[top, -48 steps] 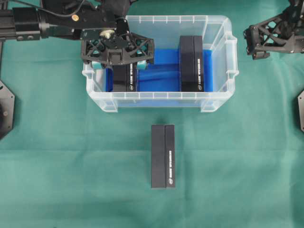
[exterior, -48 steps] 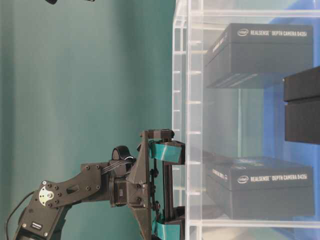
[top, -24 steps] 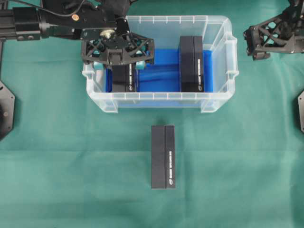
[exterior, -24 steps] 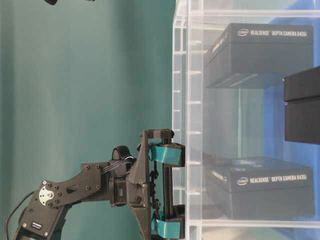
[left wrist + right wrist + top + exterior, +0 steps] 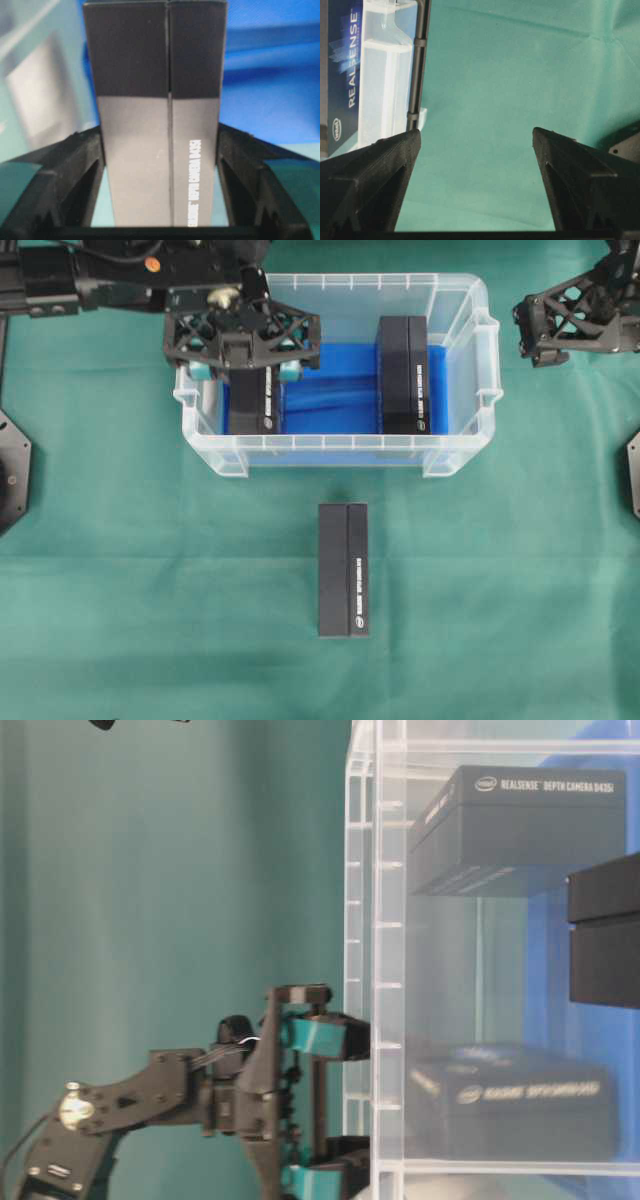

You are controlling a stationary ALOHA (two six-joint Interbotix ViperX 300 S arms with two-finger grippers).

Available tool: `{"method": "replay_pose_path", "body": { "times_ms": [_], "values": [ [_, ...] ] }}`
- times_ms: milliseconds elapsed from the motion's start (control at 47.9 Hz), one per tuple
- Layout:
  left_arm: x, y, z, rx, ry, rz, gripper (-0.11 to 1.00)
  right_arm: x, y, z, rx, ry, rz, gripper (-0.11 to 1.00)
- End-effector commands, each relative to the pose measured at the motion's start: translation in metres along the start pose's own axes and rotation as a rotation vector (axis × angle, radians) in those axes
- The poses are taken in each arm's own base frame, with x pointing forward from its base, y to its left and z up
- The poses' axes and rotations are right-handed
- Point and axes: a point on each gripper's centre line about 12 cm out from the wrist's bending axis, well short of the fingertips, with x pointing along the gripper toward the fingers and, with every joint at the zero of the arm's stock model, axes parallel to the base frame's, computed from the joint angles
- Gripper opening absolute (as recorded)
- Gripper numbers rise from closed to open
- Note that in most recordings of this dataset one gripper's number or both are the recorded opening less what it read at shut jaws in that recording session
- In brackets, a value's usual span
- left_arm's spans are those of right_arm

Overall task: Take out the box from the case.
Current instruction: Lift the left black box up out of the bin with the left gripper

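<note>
Left wrist view, left gripper (image 5: 160, 150) clamping box (image 5: 157, 125); case (image 5: 460, 455) around

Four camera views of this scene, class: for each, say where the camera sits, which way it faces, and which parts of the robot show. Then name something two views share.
Overhead: above, facing down on the case; left gripper and right gripper show.
Table-level: low beside the case, image turned sideways; left gripper shows.
Left wrist: on the left arm, looking between its fingers pressed on the held box.
Right wrist: on the right arm, looking past its open fingers at the green cloth.
Shared: overhead and left wrist both show the held box.
</note>
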Motion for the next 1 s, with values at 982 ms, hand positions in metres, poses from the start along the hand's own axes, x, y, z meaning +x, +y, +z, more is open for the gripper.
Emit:
{"method": "replay_pose_path", "body": {
  "times_ms": [982],
  "values": [
    [-0.193,0.005,-0.005,0.005,-0.058,-0.153,0.62,-0.01,0.003,0.003,-0.002,-0.018,0.036,0.89]
  ]
}}
